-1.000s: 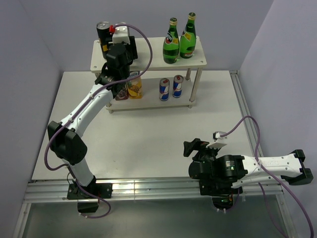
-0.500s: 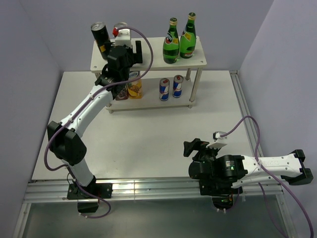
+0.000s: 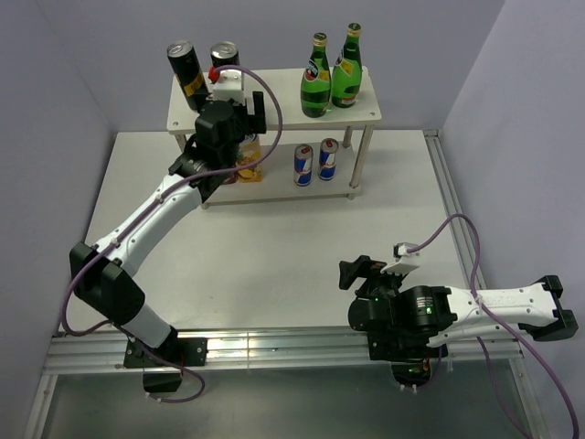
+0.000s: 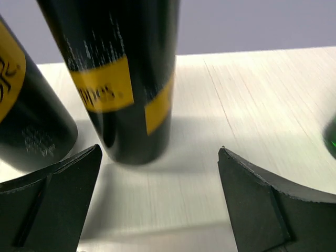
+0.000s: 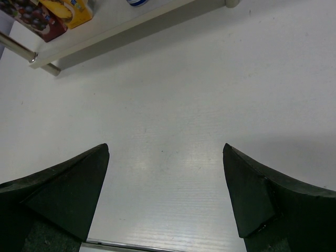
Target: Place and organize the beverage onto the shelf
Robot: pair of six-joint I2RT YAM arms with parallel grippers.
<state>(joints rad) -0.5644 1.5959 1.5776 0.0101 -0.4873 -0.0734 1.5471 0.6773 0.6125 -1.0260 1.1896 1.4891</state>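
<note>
The shelf (image 3: pixel 274 110) stands at the back of the table. On its top board are two dark cans with yellow labels (image 3: pixel 184 68) (image 3: pixel 222 57) at the left and two green bottles (image 3: pixel 316 78) (image 3: pixel 346 69) at the right. Two blue-and-silver cans (image 3: pixel 303 165) (image 3: pixel 327 157) stand on the lower board. My left gripper (image 3: pixel 227 86) (image 4: pixel 159 152) is open just in front of the right dark can (image 4: pixel 121 79), apart from it. The other dark can (image 4: pixel 26 121) is to its left. My right gripper (image 3: pixel 355 271) (image 5: pixel 165 149) hangs open over bare table, holding nothing.
A yellow carton (image 3: pixel 249 157) (image 5: pixel 71 9) and a dark carton (image 5: pixel 31 16) stand on the lower board's left end, partly behind my left arm. Walls close in the back and both sides. A metal rail (image 3: pixel 274 346) runs along the table's near edge.
My left gripper has opened and let go of the right dark can on the top board, then drawn back a little. The right arm has not moved.
</note>
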